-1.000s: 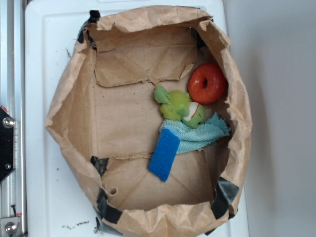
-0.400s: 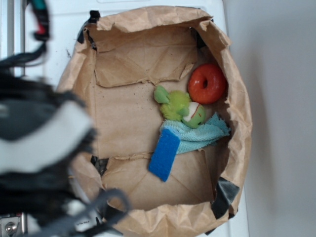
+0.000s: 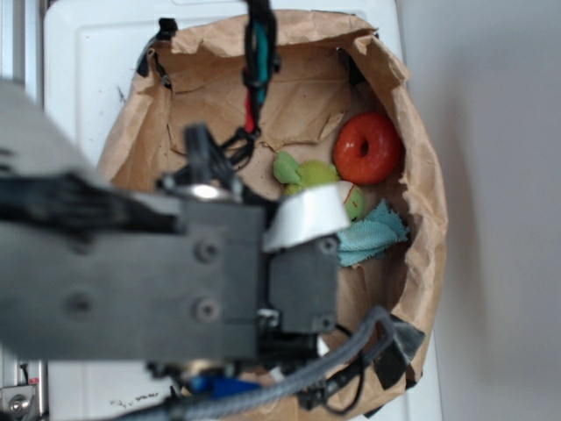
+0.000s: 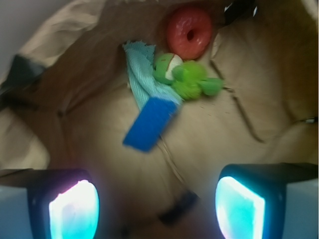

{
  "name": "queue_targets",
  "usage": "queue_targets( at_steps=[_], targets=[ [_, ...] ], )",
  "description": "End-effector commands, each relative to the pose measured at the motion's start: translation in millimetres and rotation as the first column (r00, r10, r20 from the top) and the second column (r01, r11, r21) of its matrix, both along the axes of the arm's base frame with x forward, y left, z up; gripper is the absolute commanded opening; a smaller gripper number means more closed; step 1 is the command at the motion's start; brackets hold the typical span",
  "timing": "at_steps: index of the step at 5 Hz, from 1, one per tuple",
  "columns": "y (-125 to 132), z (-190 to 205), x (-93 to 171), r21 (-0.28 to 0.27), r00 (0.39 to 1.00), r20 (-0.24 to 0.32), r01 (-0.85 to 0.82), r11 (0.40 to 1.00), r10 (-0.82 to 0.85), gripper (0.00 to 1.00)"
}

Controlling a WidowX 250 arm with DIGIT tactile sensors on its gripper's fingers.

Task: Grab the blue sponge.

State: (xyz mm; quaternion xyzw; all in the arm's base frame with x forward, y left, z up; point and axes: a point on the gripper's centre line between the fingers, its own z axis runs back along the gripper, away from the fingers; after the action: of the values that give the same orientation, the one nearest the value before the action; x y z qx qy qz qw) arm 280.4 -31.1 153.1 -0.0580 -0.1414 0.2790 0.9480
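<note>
The gripper (image 4: 157, 201) stands wide open and empty, its two glowing fingertips (image 4: 75, 211) framing the bottom corners of the wrist view, high above the floor of the crumpled brown paper bag (image 4: 94, 55). Between and ahead of the fingertips, slightly left of centre, lies the flat rectangular royal-blue foam sponge (image 4: 150, 123), tilted diagonally on the paper. Its upper end touches, and seems to overlap, the pale teal terry cloth rag (image 4: 141, 74), though the blur makes the exact overlap hard to judge. Just beside the rag sits the fuzzy green plush toy (image 4: 187, 75), and beyond that the red-orange rubber ring (image 4: 189, 29), touching or nearly touching the plush.

In the exterior view the arm's dark body (image 3: 166, 281) hides the sponge entirely; only the ring (image 3: 367, 146), part of the plush (image 3: 307, 174) and the rag's tip (image 3: 372, 232) show.

To grab well, I'd judge the wrist should shift a little left and forward to centre over the sponge, turn so the jaws close across its narrow width, and descend toward its lower, free end, away from the rag and plush, so the fingers pinch foam alone
</note>
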Motion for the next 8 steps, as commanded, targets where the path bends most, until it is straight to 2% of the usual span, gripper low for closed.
queue_targets(
  at_steps=[1, 2, 3, 4, 5, 6, 7, 8],
  targets=[
    [16.6, -31.9, 12.2, -0.067, 0.995, -0.08, -0.057, 0.996, 0.051, 1.0],
    [19.5, -54.4, 17.3, 0.002, 0.989, -0.125, -0.077, 0.997, 0.077, 1.0],
    [31.9, -57.9, 22.5, 0.025, 0.983, -0.137, -0.12, 0.992, 0.122, 1.0],
    [42.8, -50.5, 21.7, 0.022, 0.986, -0.111, -0.123, 0.992, 0.124, 1.0],
    [47.5, -68.0, 33.5, 0.037, 0.982, -0.15, -0.11, 0.993, 0.115, 1.0],
    [35.3, -92.6, 42.9, 0.082, 0.967, -0.237, -0.073, 0.994, 0.09, 1.0],
    [28.3, -101.2, 41.2, 0.12, 0.947, -0.313, -0.035, 0.992, 0.071, 1.0],
    [28.9, -98.7, 41.7, 0.117, 0.946, -0.308, -0.066, 0.991, 0.1, 0.0]
  ],
)
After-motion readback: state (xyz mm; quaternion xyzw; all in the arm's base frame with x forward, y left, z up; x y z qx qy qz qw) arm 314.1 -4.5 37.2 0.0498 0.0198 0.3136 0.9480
